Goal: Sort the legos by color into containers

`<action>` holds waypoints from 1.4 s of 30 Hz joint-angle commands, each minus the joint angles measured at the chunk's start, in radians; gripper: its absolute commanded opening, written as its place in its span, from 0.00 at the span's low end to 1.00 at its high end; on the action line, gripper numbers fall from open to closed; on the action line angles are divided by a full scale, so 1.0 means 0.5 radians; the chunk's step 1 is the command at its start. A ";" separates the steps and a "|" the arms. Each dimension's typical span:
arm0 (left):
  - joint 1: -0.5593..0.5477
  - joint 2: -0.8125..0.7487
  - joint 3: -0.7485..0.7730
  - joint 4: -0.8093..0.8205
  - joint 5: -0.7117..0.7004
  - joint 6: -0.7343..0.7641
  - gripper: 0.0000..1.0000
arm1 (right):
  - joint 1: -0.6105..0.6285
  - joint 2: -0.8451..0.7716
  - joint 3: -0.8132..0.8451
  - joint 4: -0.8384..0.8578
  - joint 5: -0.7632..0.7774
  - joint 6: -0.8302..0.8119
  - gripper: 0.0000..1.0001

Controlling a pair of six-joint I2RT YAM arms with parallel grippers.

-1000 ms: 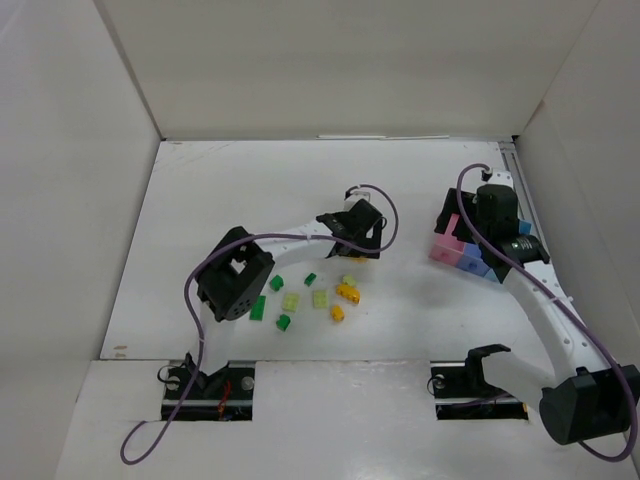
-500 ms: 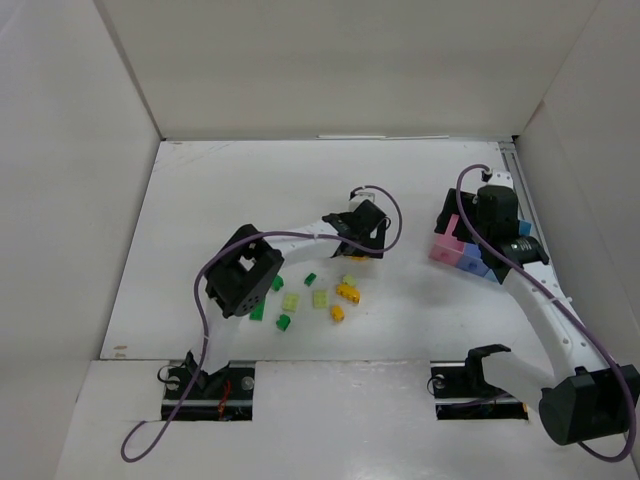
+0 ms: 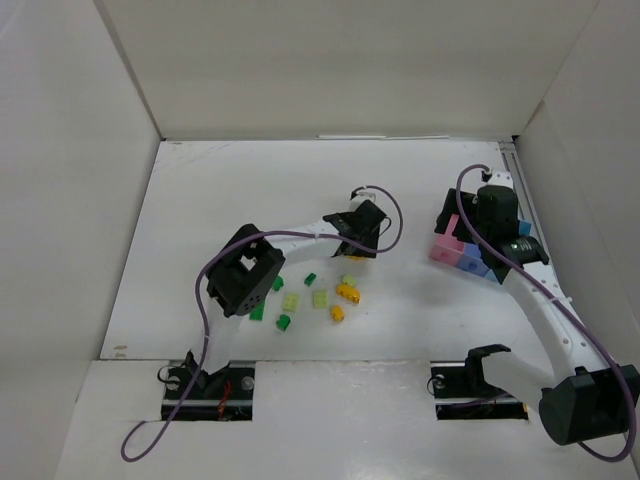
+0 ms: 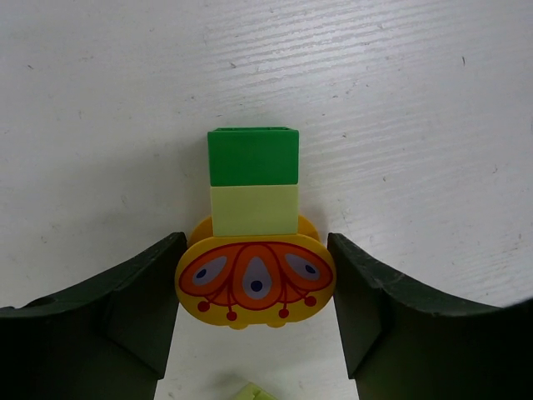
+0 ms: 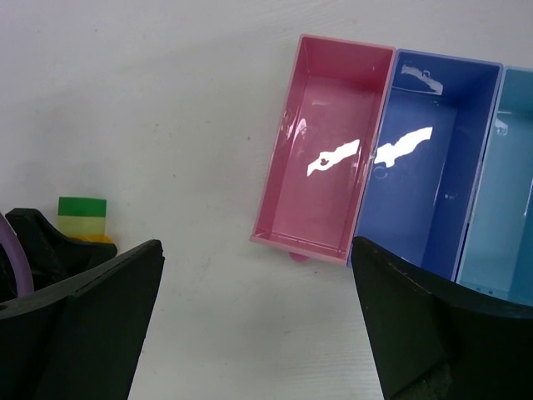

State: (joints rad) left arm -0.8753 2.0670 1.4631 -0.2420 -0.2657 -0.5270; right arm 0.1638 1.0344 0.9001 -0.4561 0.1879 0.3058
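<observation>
Nearest the arm bases, loose legos lie scattered on the bench (image 3: 250, 190): dark green bricks (image 3: 257, 312), pale yellow-green ones (image 3: 291, 300) and orange-yellow ones (image 3: 347, 292). They lie where they lay a second ago.

Just beyond them the left tool (image 4: 256, 250) has changed. Its jaws were spread wide a moment ago. Now they have drawn in on the round orange-yellow piece (image 4: 255, 287), one finger against each side of its printed face, so it looks pinched. How firm the pinch is cannot be told yet. A pale yellow-green brick (image 4: 254, 211) sits against the far side of that piece, with a green brick (image 4: 253, 158) touching it beyond. Whether the three are snapped together is not clear. If they are, lifting the disc would carry three colours at once, and they would need separating before any drop.

Farther right, the right tool (image 5: 256, 250) has not moved. It hangs with its jaws spread above the pink bin (image 5: 321, 167), which is joined to the dark blue bin (image 5: 425, 192) and the light blue bin (image 5: 508, 208). What shows of the bins holds no brick, so sorting looks barely begun, and this grasp seems to be the first pick.
</observation>
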 commanded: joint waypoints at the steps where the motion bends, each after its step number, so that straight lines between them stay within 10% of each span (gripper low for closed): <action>1: 0.002 -0.109 0.013 -0.007 0.007 0.093 0.41 | -0.015 -0.041 0.010 0.090 -0.007 -0.019 0.98; 8: -0.041 -0.538 -0.300 0.404 0.044 0.535 0.36 | -0.055 -0.041 0.099 0.044 -0.283 -0.105 1.00; 20: -0.060 -1.406 -0.803 0.819 0.629 1.250 0.40 | -0.205 -0.099 0.197 0.372 -2.244 -0.314 1.00; 42: -0.173 -1.569 -0.846 0.837 0.725 1.324 0.38 | 0.175 0.158 0.418 0.473 -1.943 0.045 0.90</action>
State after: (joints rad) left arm -0.9546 1.3334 1.0538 0.1234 0.0826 0.1215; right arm 0.2195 1.1053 1.0523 -0.2684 -0.7609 0.3088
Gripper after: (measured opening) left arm 0.609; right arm 0.905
